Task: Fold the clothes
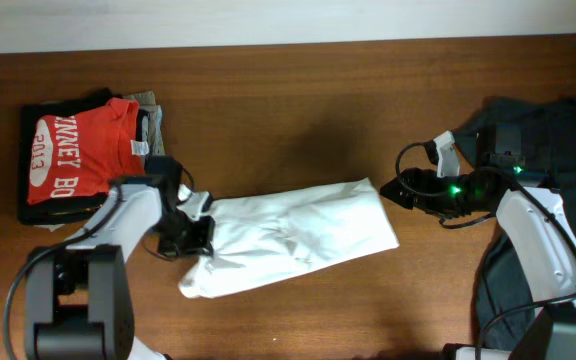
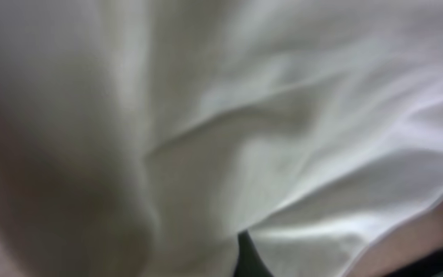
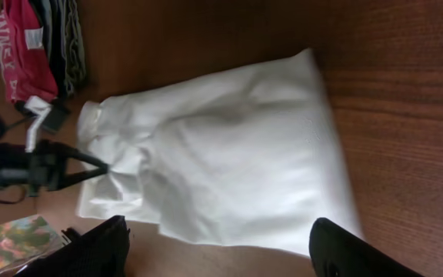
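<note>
From overhead, the white T-shirt (image 1: 298,235) lies in the middle of the brown table (image 1: 298,110), folded into a long band. Its long axis runs on a slant, from the lower left near my left arm up to the right. The right end is a fairly straight edge. The left end is wider and more rumpled. My left gripper (image 1: 198,235) sits at that left end, touching the cloth. My right gripper (image 1: 392,188) is just beside the upper right corner of the band and not on it. A red shirt (image 1: 73,150) with white letters lies at the far left of the table. A heap of dark clothes (image 1: 528,120) lies at the far right, by my right arm.

My left wrist camera is filled by blurred white folds of the T-shirt (image 2: 268,115), pressed very close to the lens.

My right wrist camera looks along the T-shirt (image 3: 237,154) from its straight end, with the band stretching away to the left across the table (image 3: 406,92). My right gripper (image 3: 220,231) is spread wide, its two dark fingers (image 3: 98,246) far apart and holding nothing. At the far end my left gripper (image 3: 102,166) has its tips drawn together on a bunched bit of the cloth. The red shirt (image 3: 18,42) shows in the top left corner.
</note>
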